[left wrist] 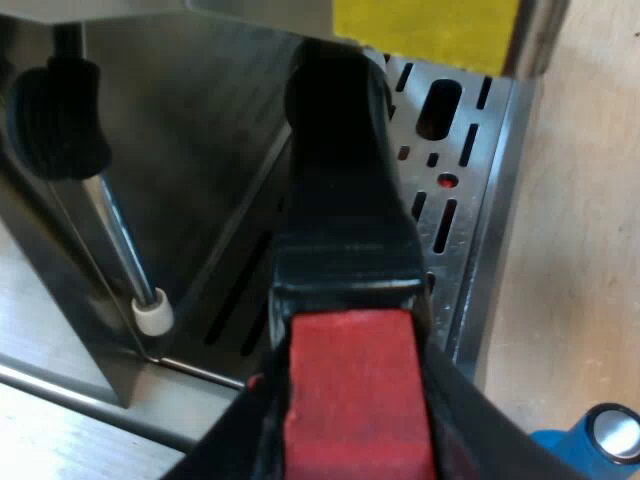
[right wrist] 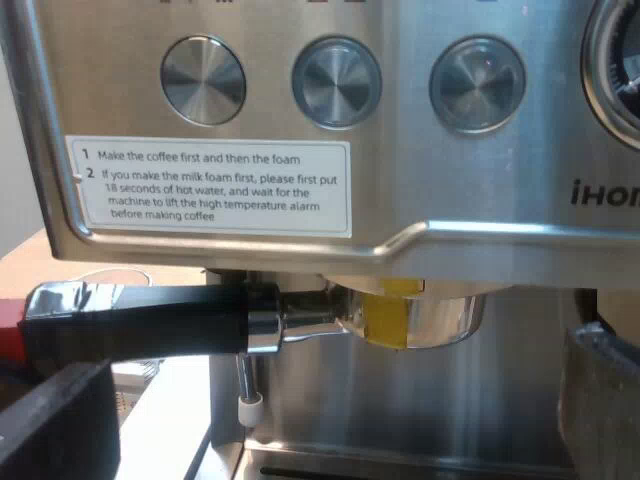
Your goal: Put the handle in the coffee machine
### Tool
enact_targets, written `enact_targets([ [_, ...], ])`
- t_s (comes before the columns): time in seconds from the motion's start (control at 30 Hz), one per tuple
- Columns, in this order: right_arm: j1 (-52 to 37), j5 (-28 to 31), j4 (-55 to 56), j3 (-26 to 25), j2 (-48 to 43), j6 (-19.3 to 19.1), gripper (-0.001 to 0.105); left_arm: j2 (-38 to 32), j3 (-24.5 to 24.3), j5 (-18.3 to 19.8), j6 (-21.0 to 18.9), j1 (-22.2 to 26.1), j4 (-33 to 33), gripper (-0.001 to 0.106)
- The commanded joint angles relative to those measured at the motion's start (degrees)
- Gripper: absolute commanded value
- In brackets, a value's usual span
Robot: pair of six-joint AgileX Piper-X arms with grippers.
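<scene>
Your left claw (left wrist: 352, 430) grips the red end of the metal holder with the dark handle (left wrist: 340, 180), one black finger (left wrist: 232, 445) at each side of it. Beyond it: slotted steel drip tray (left wrist: 455, 215), thin steam wand with a white tip (left wrist: 152, 316), blue tamper with a silver top (left wrist: 600, 440) on the pale wooden table (left wrist: 580, 230). Your right claw (right wrist: 330, 395) stands open, holding nothing, before the stainless espresso machine (right wrist: 480, 230). The holder's metal head, with a yellow patch, sits up under the machine's front; the handle juts sideways, level. Above: three round steel buttons (right wrist: 336, 82), white instruction label (right wrist: 210, 187).
</scene>
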Motion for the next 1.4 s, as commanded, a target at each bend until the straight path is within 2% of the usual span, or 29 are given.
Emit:
enact_targets([
  [0.03,0.01,-0.04,-0.80,-0.40,-0.07,-0.95,0.090,-2.55,-1.13,12.23,2.63,-0.10,2.95,0.000],
  [0.1,0.01,-0.04,-0.80,-0.40,-0.07,-0.95,0.090,-2.71,-1.13,12.34,4.76,-0.10,4.21,0.000],
  [0.23,0.01,-0.04,-0.80,-0.40,-0.07,-0.95,0.090,-3.29,-1.13,12.65,6.12,-0.10,4.48,0.000],
  [0.8,0.01,-0.04,-0.80,-0.40,-0.07,-0.95,0.090,-6.37,-0.66,13.55,6.14,0.22,5.07,0.000],
  [1.0,0.01,-0.04,-0.80,-0.40,-0.07,-0.95,0.090,-6.37,3.42,13.67,6.14,0.20,2.43,0.000],
  [1.13,0.01,-0.04,-0.80,-0.40,-0.07,-0.95,0.090,-6.37,4.19,13.67,6.14,0.20,1.11,0.000],
  [1.2,0.01,-0.04,-0.80,-0.40,-0.07,-0.95,0.090,-5.98,4.19,12.96,5.93,0.20,-1.01,0.000],
  [1.3,0.01,-0.04,-0.80,-0.40,-0.07,-0.95,0.090,-4.64,4.19,9.93,4.73,0.20,-2.73,0.000],
  [1.4,0.01,-0.04,-0.80,-0.40,-0.07,-0.95,0.090,-2.52,4.19,9.64,4.61,0.20,-2.08,0.000],
])
